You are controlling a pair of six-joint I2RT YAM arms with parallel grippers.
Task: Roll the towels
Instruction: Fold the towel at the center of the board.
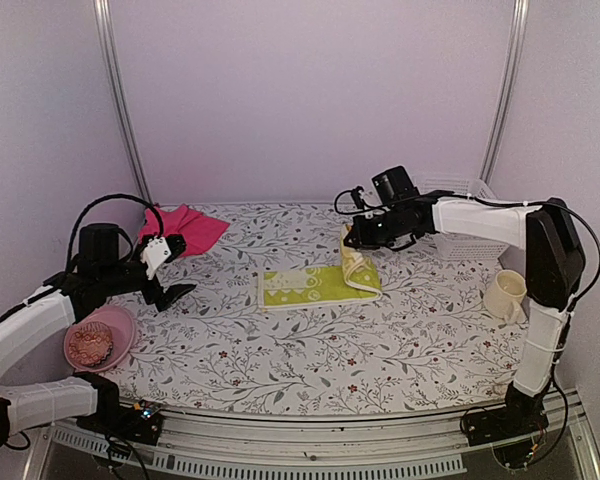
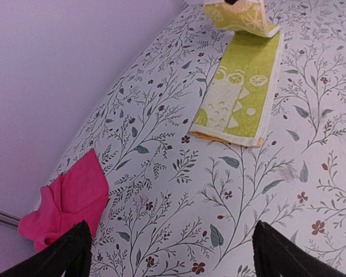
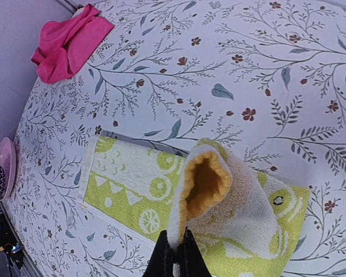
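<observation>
A table [image 1: 380, 340] covered in a white cloth printed with grey-green sprigs and small red flowers fills the scene. At its near left edge stands a smooth, round pink bowl [image 1: 125, 318] holding a bumpy brownish patterned lump [image 1: 90, 343]; what that lump is cannot be told.

Just beyond the bowl, the left arm bends low over the table, its white-and-black links folded at the elbow. The left pincer [image 1: 166, 294] points towards the centre with its black fingers spread wide, holding nothing and hanging above bare cloth.

On the right side, a glossy cream mug [image 1: 504, 295] stands upright with its handle turned to the right.

In the middle of the table lies the yellow-green terry towel [image 1: 305, 287], a long rectangle with white circle and triangle patterns and a nubbly pile. Its left part lies flat. Its right end is lifted and curled over into a soft open loop, showing a plain yellow lining.

The right arm reaches in from the far right, stretched nearly level. The right pincer [image 3: 174, 254] has its fingers pressed together on the edge of that raised end.

Behind the right arm sits a white slatted plastic basket [image 1: 460, 248].

At the far left, by the wall, the bright pink towel [image 1: 185, 228] lies crumpled in loose folds, well apart from the right pincer.
</observation>
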